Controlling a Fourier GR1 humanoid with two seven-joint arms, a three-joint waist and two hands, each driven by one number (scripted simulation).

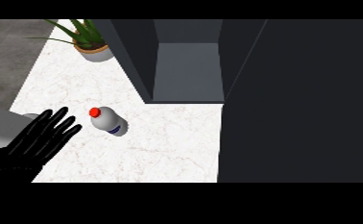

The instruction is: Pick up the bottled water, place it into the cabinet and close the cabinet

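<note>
bare tabletop (pixel 170 141) lies between the bottled water (pixel 108 120) and the open cabinet (pixel 188 69). the cabinet's open door (pixel 291 103) walls off the right side; a potted plant (pixel 90 43) stands far left.

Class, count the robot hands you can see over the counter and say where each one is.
1: the left hand, open, at the lower left beside the water bottle. The right hand is out of view.

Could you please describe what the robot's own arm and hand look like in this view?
Only the left hand shows, at the view's lower left: uniformly glossy black, with long slender fingers and a thumb. A small patch of light grey plate appears beside it. No cables, markings or sleeves are visible. The right hand is out of view.
</note>
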